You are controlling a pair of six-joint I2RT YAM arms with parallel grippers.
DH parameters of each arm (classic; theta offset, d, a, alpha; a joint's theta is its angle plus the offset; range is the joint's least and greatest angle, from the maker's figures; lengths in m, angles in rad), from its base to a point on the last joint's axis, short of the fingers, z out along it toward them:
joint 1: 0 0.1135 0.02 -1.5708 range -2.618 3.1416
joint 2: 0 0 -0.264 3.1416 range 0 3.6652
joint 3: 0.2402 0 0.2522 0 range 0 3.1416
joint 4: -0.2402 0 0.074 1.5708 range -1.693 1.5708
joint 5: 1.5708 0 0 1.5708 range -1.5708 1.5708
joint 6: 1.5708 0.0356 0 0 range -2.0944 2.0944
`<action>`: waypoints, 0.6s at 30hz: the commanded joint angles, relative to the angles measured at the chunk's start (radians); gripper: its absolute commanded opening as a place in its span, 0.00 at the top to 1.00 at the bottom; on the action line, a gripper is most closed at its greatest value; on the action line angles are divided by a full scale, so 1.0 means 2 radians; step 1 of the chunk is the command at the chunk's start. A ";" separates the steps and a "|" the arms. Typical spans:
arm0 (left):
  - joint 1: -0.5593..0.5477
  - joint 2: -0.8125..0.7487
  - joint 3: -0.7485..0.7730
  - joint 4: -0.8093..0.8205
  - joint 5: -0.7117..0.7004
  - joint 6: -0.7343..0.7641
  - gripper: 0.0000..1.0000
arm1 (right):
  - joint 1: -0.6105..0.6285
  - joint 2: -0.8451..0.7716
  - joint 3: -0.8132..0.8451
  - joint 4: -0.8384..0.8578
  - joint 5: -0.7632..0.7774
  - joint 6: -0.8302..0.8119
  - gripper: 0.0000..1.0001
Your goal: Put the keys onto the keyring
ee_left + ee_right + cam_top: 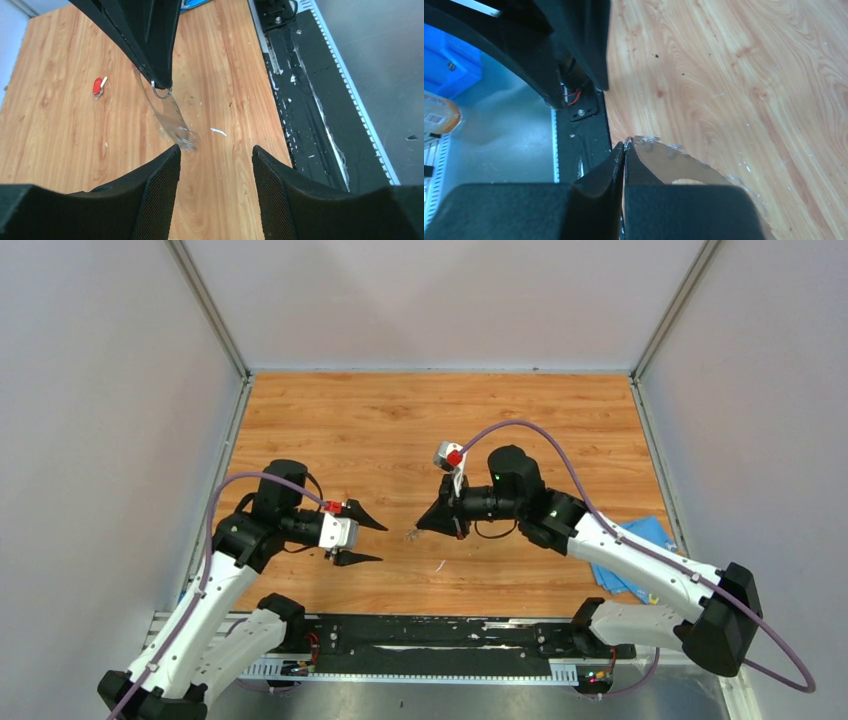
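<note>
The keyring (664, 160) hangs from the right gripper (625, 148), whose jaws are pinched tight on its edge. It seems to be well above the table (60, 140), though that is hard to judge. The red key (98, 86) lies on the wood, apart. The left gripper (215, 167) stands part open, holding nothing.

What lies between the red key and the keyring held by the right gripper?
Only bare tabletop, per the left wrist view: the red key lies flat, apart from the keyring hanging from the shut right gripper.
</note>
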 commanded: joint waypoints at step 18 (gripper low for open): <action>-0.003 -0.010 0.039 0.000 0.048 -0.070 0.55 | 0.113 0.092 0.272 -0.309 0.046 -0.097 1.00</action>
